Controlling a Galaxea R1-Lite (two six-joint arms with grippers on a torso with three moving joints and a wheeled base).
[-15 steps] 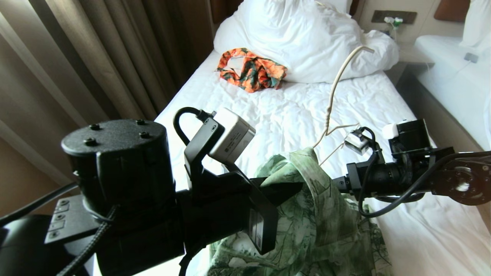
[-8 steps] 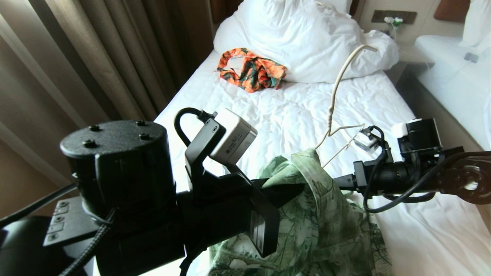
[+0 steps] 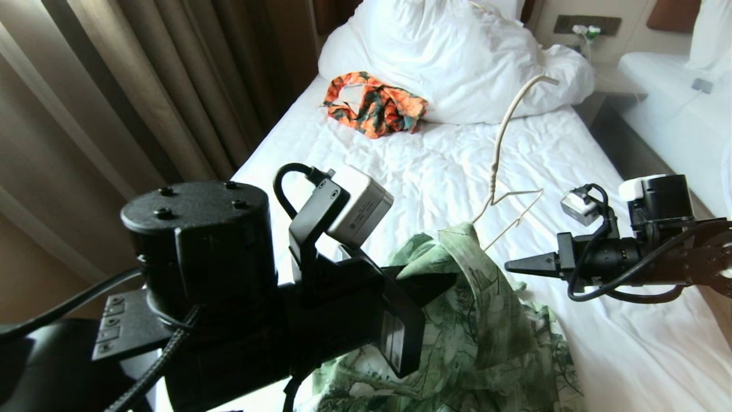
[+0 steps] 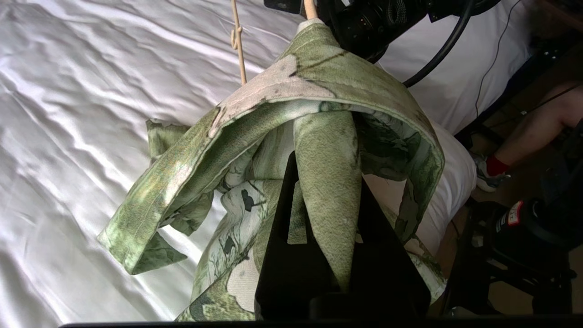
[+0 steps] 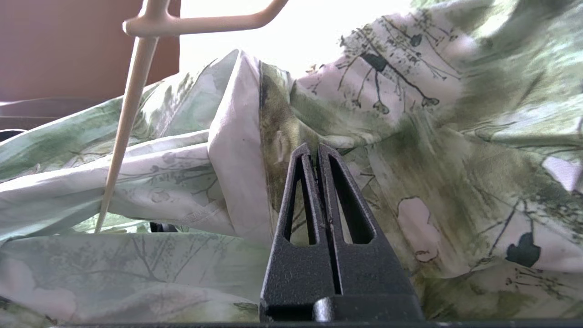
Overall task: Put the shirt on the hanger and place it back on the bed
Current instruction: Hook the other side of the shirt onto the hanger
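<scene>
The left gripper (image 4: 319, 182) has its fingers clamped on a fold of the shirt (image 3: 480, 320), holding the light green fabric lifted above the bed (image 3: 434, 171). In the left wrist view a strip of cloth runs down between the two dark fingers (image 4: 282, 237), and the collar drapes over them in a loop. The rest of the shirt hangs down and spreads across the near edge of the white sheet.

The hanger (image 3: 500, 166) stands tilted in the shirt, its lower wires going into the raised peak of fabric and its hook up near the duvet (image 3: 452, 63). Nothing is seen gripping it.

The right gripper (image 3: 514, 265) sits just beside the shirt on the robot's right, pointing toward it, its fingers pressed together and empty. In the right wrist view the tips (image 5: 316, 150) are close against the printed cloth, with the hanger's wire (image 5: 127, 118) passing nearby.

An orange-and-green garment (image 3: 374, 103) lies crumpled farther up the bed, against the duvet. Curtains (image 3: 143, 86) hang along the bed's left side, and a second bed (image 3: 675, 86) stands to the right.
</scene>
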